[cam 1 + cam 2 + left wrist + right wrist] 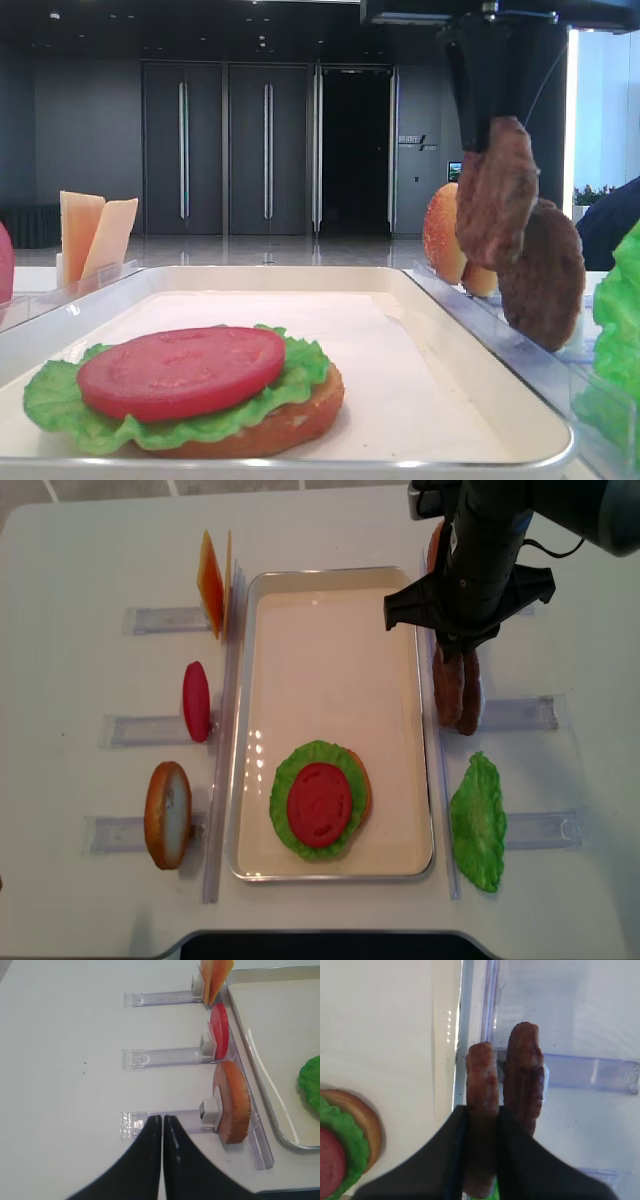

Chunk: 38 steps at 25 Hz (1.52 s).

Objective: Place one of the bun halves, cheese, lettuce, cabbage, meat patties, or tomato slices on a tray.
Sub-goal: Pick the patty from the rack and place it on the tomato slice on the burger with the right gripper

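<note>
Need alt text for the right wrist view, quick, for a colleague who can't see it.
The right gripper is shut on one meat patty, held on edge beside a second patty over a clear holder rack. The tray at left holds a bun half, lettuce and tomato stack.

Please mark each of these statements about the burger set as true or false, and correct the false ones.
1. The right gripper is shut on one meat patty. True.
2. The second patty lies flat on the tray. False: it stands on edge in a clear rack to the right of the tray.
3. On the tray, a tomato slice lies on lettuce over a bun half. True.
4. The left gripper holds a cheese slice. False: its fingers are shut on nothing, over the bare table.
5. A lettuce leaf sits right of the tray. True.
</note>
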Tool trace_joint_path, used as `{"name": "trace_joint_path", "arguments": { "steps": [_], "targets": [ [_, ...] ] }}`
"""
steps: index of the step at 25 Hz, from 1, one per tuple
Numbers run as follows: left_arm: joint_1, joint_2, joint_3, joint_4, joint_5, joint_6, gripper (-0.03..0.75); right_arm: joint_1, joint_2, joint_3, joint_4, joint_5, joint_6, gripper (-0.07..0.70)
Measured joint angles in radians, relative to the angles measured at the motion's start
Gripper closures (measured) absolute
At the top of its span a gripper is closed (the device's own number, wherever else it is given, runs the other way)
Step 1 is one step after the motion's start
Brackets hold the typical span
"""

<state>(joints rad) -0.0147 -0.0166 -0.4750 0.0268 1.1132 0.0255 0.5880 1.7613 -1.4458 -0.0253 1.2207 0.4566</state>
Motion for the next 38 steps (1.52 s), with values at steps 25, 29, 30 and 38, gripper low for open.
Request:
{"name": "trace_joint_path", "arguments": {
  "steps": [25,29,30,38],
  "targets": [
    [0.000,0.000,0.000,0.000,0.000,0.000,0.715,0.090,-0.286,0.189,0.234,-0.162,0.050,0.495],
    [0.000,0.000,0.000,0.000,0.000,0.000,0.715,0.135,-0.304,0.269,0.288,-0.341,0.051,0.495],
    [0.000,0.000,0.000,0.000,0.000,0.000,0.715,0.147,-0.306,0.289,0.310,-0.388,0.051,0.495],
    [0.000,0.000,0.000,0.000,0.000,0.000,0.715,0.228,-0.308,0.381,0.416,-0.620,0.013,0.495]
  ]
}}
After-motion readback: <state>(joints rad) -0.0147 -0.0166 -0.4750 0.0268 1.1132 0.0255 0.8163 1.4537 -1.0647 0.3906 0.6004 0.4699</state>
